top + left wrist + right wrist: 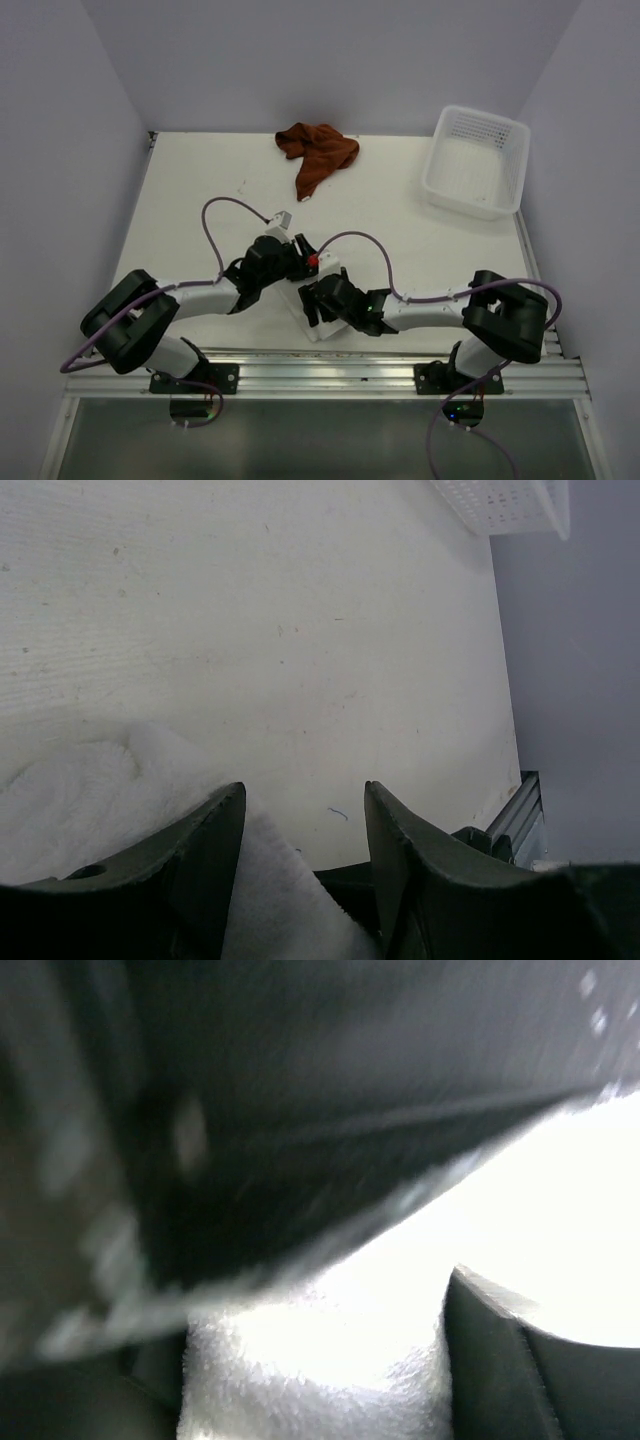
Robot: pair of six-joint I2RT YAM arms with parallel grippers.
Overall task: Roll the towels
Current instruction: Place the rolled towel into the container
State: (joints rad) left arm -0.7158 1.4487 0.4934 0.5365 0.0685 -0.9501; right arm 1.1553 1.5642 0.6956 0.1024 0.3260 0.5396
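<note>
The white towel (319, 328) lies as a narrow bundle at the table's near middle, between my two grippers. My left gripper (303, 255) sits at its far end. In the left wrist view, the white towel (80, 800) runs along the inside of the left finger and fills the deep part of the left gripper (304, 790). My right gripper (312, 300) is on the near end. There a thick roll of white towel (310, 1380) fills the right gripper (315, 1340) from finger to finger. The rust-brown towel (316, 151) lies crumpled at the far edge, untouched.
A white perforated basket (476, 160) stands at the far right of the table (200, 200). A blurred dark shape (250, 1110) covers the upper right wrist view. Both arms' cables arc over the table's middle. A metal rail runs along the near edge.
</note>
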